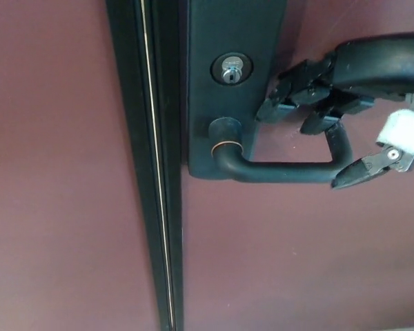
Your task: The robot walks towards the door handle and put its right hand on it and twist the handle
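Slippage is your main worry here. Your right hand [334, 96] comes in from the right edge and sits above the handle [283, 170], over its free end, near the lock plate [231, 41]. Its fingers [290, 100] are curled loosely with gaps between them and hold nothing; one digit [338, 141] hangs down to the lever's outer end, and a pointed tip [362, 169] lies just beside that end. Whether either one actually bears on the metal, you cannot tell from this angle.

The handle lies level across the maroon door [69, 172], with its pivot [224, 138] on the plate just below the keyhole [231, 70].

If you push down now, I'd judge contact would fall on the very end of the lever, where a rounded bar gives little purchase; the hand could slide off to the right and the lever spring back up. The loose curl makes it worse, as nothing wraps the bar. A white block [403, 134] at the hand's edge might also catch on the lever's end. Setting the fingers further in along the bar looks safer. Your left hand is out of view.
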`<state>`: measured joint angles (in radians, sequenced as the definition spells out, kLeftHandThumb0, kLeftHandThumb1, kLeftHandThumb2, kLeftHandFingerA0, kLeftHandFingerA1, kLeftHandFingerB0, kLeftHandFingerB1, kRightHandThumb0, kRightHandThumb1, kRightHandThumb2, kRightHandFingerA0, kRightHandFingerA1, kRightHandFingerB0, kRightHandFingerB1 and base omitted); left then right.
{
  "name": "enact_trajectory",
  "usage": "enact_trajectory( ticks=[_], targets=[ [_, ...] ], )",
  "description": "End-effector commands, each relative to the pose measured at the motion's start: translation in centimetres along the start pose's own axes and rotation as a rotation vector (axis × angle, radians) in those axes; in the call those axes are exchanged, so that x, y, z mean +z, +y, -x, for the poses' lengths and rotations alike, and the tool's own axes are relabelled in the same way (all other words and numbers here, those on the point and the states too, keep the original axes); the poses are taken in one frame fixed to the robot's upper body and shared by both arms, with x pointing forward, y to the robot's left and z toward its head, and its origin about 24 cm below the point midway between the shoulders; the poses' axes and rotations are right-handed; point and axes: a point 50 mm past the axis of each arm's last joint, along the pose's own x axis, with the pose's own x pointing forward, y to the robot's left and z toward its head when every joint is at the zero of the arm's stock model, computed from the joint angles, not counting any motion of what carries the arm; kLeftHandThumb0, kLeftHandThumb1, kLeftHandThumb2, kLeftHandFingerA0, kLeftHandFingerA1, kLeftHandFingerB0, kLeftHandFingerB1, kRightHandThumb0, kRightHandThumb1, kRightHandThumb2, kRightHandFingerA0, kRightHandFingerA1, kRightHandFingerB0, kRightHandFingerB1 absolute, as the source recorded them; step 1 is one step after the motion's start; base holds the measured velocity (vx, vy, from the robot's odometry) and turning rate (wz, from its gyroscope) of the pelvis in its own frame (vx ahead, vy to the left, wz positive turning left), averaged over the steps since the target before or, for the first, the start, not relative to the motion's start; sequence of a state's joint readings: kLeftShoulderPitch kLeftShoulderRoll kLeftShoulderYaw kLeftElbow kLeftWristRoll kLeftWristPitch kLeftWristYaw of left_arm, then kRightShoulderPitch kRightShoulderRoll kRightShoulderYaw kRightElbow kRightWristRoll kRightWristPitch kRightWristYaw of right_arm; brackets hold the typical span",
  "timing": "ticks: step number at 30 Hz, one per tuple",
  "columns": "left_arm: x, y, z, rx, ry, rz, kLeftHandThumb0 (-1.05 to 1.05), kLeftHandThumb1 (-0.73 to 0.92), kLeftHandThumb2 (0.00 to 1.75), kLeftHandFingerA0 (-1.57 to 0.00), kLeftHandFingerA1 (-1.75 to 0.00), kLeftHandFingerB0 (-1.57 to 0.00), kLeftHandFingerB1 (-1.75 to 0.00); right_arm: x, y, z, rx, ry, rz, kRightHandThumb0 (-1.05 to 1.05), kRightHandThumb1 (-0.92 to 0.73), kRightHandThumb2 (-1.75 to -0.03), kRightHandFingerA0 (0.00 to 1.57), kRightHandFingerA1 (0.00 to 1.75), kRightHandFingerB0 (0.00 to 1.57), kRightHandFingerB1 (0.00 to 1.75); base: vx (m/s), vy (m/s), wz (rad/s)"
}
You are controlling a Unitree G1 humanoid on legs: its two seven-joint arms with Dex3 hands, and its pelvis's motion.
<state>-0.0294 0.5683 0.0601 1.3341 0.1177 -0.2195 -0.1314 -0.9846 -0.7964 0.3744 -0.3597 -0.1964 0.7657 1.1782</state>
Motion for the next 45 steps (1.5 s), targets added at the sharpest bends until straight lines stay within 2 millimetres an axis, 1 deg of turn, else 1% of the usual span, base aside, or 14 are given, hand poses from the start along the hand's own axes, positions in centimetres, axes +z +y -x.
enact_trajectory(
  ticks=[1, 6, 12, 17, 18, 24, 25, 28, 32, 36, 38, 43, 44, 45],
  targets=[
    [-0.5, 0.0, 0.1, -0.014, 0.015, -0.012, -0.3, 0.6, 0.59, -0.75, -0.5, -0.58, -0.44, -0.3, -2.3, 2.6, -0.125, -0.011, -0.047, -0.35, -0.21, -0.85, 0.02, 0.48, 0.01, 0.46, 0.0, 0.0, 0.0],
    [-0.7, 0.0, 0.2, -0.015, 0.023, -0.015, -0.31, 0.6, 0.59, -0.75, -0.5, -0.58, -0.43, 0.0, -3.1, 4.2, -0.171, -0.047, -0.07, -0.35, -0.21, -0.85, 0.01, 0.48, 0.0, 0.46, 0.0, 0.0, 0.0],
    [-0.6, -0.1, 0.2, -0.011, 0.024, -0.029, -0.31, 0.6, 0.59, -0.74, -0.5, -0.58, -0.43, -0.1, -5.0, 8.8, -0.298, -0.171, -0.148, -0.35, -0.22, -0.85, 0.01, 0.48, 0.0, 0.46, 0.0, 0.0, 0.0],
    [-0.7, -0.1, 0.2, -0.01, 0.025, -0.03, -0.31, 0.6, 0.59, -0.74, -0.5, -0.58, -0.43, -0.1, -5.1, 9.0, -0.303, -0.18, -0.151, -0.35, -0.22, -0.85, 0.01, 0.48, 0.0, 0.46, 0.0, 0.0, 0.0],
    [-0.6, 0.0, 0.1, -0.012, 0.022, -0.021, -0.31, 0.6, 0.59, -0.75, -0.5, -0.58, -0.43, -0.4, -5.3, 11.3, -0.375, -0.195, -0.13, -0.7, -0.49, -0.57, 0.2, 0.33, 0.16, 0.27, 0.0, 0.0, 0.0],
    [-0.7, -0.1, 0.2, -0.025, 0.024, -0.025, -0.31, 0.6, 0.59, -0.74, -0.5, -0.58, -0.43, -1.5, -3.4, 16.9, -0.504, -0.207, -0.115, -0.7, -0.5, -0.56, 0.22, 0.33, 0.18, 0.27, 0.0, -0.001, 0.02],
    [-0.1, -0.1, 0.0, -0.024, 0.012, -0.029, -0.31, 0.6, 0.59, -0.74, -0.5, -0.58, -0.43, -2.0, -2.0, 18.6, -0.532, -0.196, -0.13, -0.69, -0.5, -0.56, 0.23, 0.34, 0.2, 0.28, 0.0, 0.0, 0.0],
    [0.0, -0.1, 0.0, -0.026, 0.009, -0.03, -0.31, 0.6, 0.59, -0.74, -0.5, -0.58, -0.43, -2.1, -1.7, 18.9, -0.537, -0.193, -0.13, -0.69, -0.5, -0.56, 0.23, 0.34, 0.2, 0.28, 0.0, 0.0, 0.0],
    [-0.5, -0.3, 0.1, -0.041, 0.018, -0.014, -0.31, 0.6, 0.59, -0.75, -0.5, -0.58, -0.43, -3.1, 5.5, 23.1, -0.591, -0.113, -0.143, -0.66, -0.49, -0.56, 0.3, 0.39, 0.23, 0.29, 0.0, 0.0, 0.0],
    [-0.5, -0.3, 0.1, -0.043, 0.018, -0.013, -0.31, 0.6, 0.59, -0.75, -0.5, -0.58, -0.43, -3.1, 6.1, 23.3, -0.59, -0.106, -0.147, -0.66, -0.49, -0.56, 0.3, 0.39, 0.23, 0.29, 0.0, 0.0, 0.0],
    [0.2, -0.8, -0.2, -0.056, 0.005, 0.033, -0.4, 0.64, 0.6, -0.69, -0.48, -0.53, -0.41, -5.3, 10.2, 24.2, -0.605, -0.063, -0.286, -0.7, -0.41, -0.72, 0.27, 0.46, 0.18, 0.37, 0.0, 0.0, 0.0],
    [0.1, -0.8, -0.2, -0.054, 0.017, 0.064, -0.43, 0.67, 0.61, -0.68, -0.48, -0.52, -0.4, -6.3, 12.0, 23.9, -0.594, -0.049, -0.379, -0.68, -0.41, -0.71, 0.26, 0.47, 0.18, 0.37, 0.0, 0.0, 0.0],
    [0.2, -0.8, -0.2, -0.063, 0.014, 0.086, -0.67, 0.79, 0.64, -0.59, -0.43, -0.44, -0.38, -7.2, 13.5, 23.3, -0.592, -0.046, -0.445, -0.3, -0.26, -0.87, 0.14, 0.53, 0.08, 0.5, 0.0, 0.0, 0.0],
    [0.3, -0.9, -0.2, -0.075, 0.009, 0.12, -0.67, 0.79, 0.64, -0.59, -0.43, -0.44, -0.38, -8.2, 15.8, 22.6, -0.595, -0.034, -0.546, -0.3, -0.26, -0.87, 0.14, 0.53, 0.08, 0.5, 0.0, 0.0, 0.0]
  ],
)
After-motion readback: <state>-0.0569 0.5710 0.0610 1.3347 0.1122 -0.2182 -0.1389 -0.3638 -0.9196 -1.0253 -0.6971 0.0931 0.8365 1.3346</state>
